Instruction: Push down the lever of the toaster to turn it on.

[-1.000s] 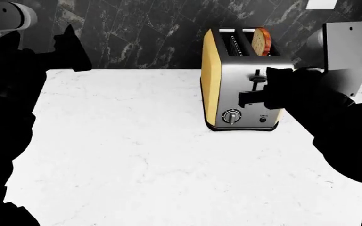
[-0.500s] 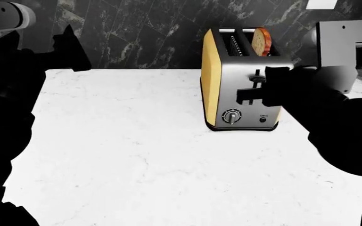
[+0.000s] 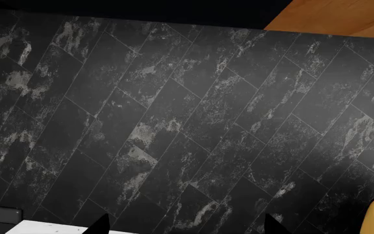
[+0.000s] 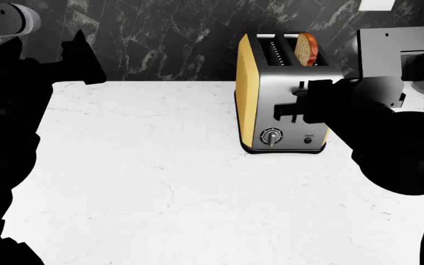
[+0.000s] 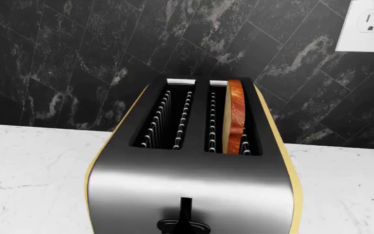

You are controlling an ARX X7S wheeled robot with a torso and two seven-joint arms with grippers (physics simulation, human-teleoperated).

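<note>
The toaster [image 4: 260, 94] stands at the back right of the white counter, with yellow sides, a steel face and a slice of toast [image 4: 307, 48] in one slot. Its lever [image 4: 298, 90] is a small black tab near the top of the vertical slot. My right gripper [image 4: 284, 113] is a black shape in front of the steel face, its fingers just below the lever; I cannot see whether they are apart. The right wrist view looks down on the toaster [image 5: 194, 190] and the lever [image 5: 185, 226]. My left gripper [image 4: 79, 55] is raised at the far left, open and empty [image 3: 185, 226].
The round dial [image 4: 271, 138] and a small black button [image 4: 307, 140] sit low on the toaster's face. A black tiled wall runs behind the counter [image 4: 160, 182], with a white outlet [image 5: 371, 24] on it. My arms show as dark masses along both sides.
My right gripper has shifted slightly left and up along the toaster's face, closer under the lever. The lever and the left arm have not moved.
</note>
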